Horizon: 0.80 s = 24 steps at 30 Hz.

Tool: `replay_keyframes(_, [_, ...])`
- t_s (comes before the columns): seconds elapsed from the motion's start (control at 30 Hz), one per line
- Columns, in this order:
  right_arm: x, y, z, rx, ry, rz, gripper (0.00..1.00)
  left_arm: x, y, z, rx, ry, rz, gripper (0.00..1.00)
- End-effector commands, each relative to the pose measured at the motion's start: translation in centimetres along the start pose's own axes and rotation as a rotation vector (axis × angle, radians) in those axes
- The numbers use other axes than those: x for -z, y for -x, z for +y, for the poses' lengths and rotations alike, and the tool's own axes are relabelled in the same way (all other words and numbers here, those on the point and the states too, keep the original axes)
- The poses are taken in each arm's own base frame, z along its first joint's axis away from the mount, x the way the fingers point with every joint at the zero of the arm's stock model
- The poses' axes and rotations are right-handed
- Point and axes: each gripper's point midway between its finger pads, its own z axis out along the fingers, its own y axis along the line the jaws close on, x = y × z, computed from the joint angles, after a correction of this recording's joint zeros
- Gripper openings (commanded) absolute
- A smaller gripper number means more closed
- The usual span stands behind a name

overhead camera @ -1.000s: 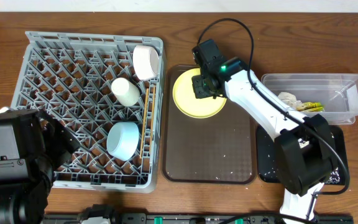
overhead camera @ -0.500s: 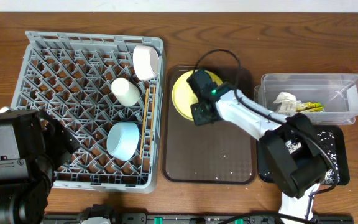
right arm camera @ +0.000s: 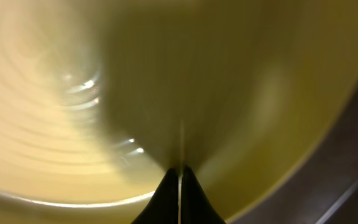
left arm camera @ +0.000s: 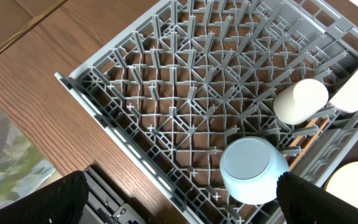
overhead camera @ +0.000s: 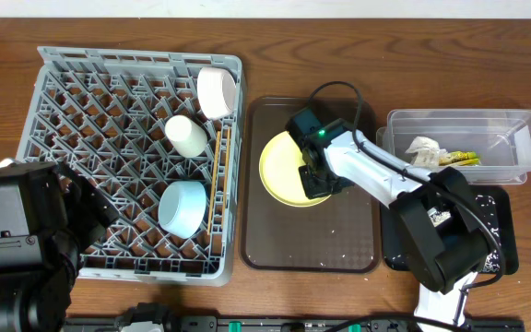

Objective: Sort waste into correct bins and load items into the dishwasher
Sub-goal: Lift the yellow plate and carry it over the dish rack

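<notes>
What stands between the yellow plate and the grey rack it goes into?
Nothing visible: only the brown tray's rim and table lie between the yellow plate, under the right gripper's shut jaws, and the dish rack. The rack's near side holds chopsticks, bowls and a cup.

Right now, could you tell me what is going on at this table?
The right gripper is shut and empty against the inside of the yellow plate, over the brown serving tray. The left gripper hangs open above the grey dish rack, which holds the cream bowl, white cup, light blue bowl and chopsticks. The napkin and wrapper lie in the clear tub.
</notes>
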Motion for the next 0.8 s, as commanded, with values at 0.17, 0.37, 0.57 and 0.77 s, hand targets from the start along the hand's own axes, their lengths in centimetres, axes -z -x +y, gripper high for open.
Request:
replay_keyframes(0.17, [5.9, 2.7, 4.4, 0.114, 0.17, -0.06, 0.2, 0.0, 0.1, 0.3, -0.011, 0.018, -0.005, 0.98])
replay_keyframes(0.37, [6.2, 1.5, 9.3, 0.295, 0.23, -0.097, 0.37, 0.0, 0.1, 0.3, -0.011, 0.018, -0.005, 0.98])
replay_keyframes(0.57, [4.7, 0.6, 11.9, 0.418, 0.171, -0.166, 0.4, 0.0, 0.1, 0.3, -0.011, 0.018, -0.005, 0.98])
replay_keyframes(0.77, [2.9, 0.8, 11.6, 0.443, 0.074, -0.235, 0.5, 0.0, 0.1, 0.3, -0.011, 0.018, -0.006, 0.98])
